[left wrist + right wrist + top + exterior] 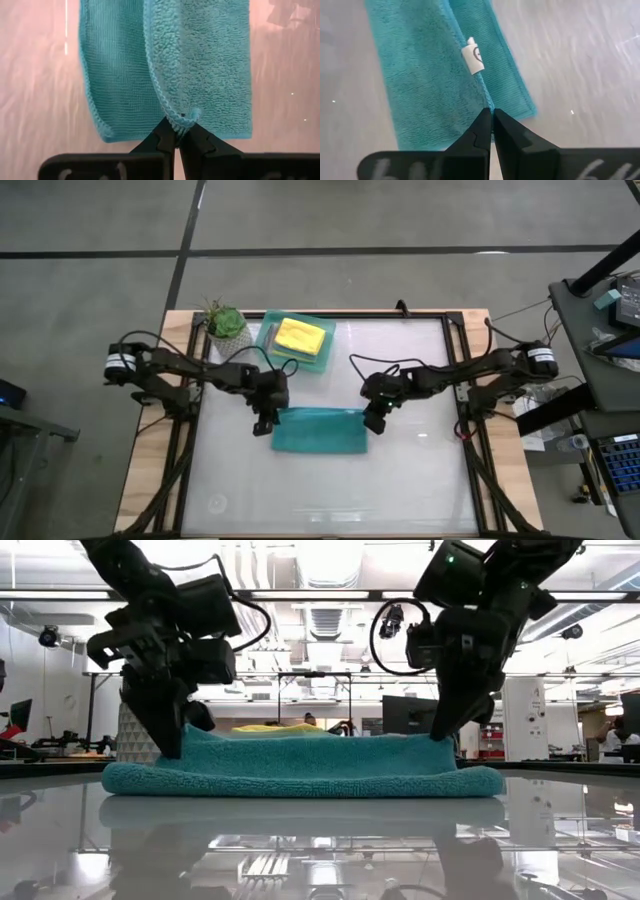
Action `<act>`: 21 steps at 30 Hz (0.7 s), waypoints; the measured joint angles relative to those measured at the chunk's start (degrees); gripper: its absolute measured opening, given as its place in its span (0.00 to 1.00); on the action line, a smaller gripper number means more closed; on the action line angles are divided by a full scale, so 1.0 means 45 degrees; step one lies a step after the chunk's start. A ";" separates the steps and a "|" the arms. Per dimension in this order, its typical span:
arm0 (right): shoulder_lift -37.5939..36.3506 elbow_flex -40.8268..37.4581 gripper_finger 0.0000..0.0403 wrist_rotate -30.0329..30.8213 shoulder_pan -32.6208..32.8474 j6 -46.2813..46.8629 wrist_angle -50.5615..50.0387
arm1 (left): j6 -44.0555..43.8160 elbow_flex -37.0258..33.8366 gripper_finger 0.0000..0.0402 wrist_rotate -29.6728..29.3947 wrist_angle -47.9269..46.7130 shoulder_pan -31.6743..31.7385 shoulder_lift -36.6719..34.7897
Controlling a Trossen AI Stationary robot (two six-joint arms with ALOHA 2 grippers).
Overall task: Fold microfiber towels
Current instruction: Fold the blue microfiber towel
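- A teal towel (318, 431) lies on the pale bench (400, 480), near its middle, folded over itself so that an upper layer covers most of a lower one.
- The left claw (264, 420) sits at the towel's left end; in the left wrist view its fingers (162, 137) are pressed together on the stitched corner of the upper layer (182, 120).
- The right claw (374, 418) sits at the towel's right end; in the right wrist view its fingers (507, 132) are pinched onto the edge of the upper layer, just beside a small white tag (473, 56).
- From the low view the upper layer (310, 750) is held a little raised at both ends, while the lower layer (300, 782) rests flat on the bench.
- A yellow towel (300, 336) lies in a translucent mint-green tray (270, 340) at the bench's far left side, well apart from both claws.
- A small potted plant (226, 321) stands just beside that tray, at the bench's far left corner.
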 joint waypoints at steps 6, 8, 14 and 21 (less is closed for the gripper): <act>0.0291 0.0000 0.02 0.0005 -0.0148 -0.0186 0.0007 | 0.0009 -0.0010 0.00 -0.0189 0.0034 0.0201 0.0173; 0.0376 0.0000 0.02 0.0014 -0.0151 -0.0225 0.0035 | 0.0010 -0.0010 0.00 -0.0328 0.0024 0.0286 0.0168; 0.0462 0.0000 0.02 0.0343 -0.0151 -0.0226 0.0053 | 0.0052 -0.0010 0.02 -0.0452 0.0030 0.0461 0.0143; 0.0462 0.0000 0.03 0.0416 -0.0151 -0.0308 0.0049 | 0.0029 -0.0010 0.21 -0.0829 0.0028 0.0468 0.0143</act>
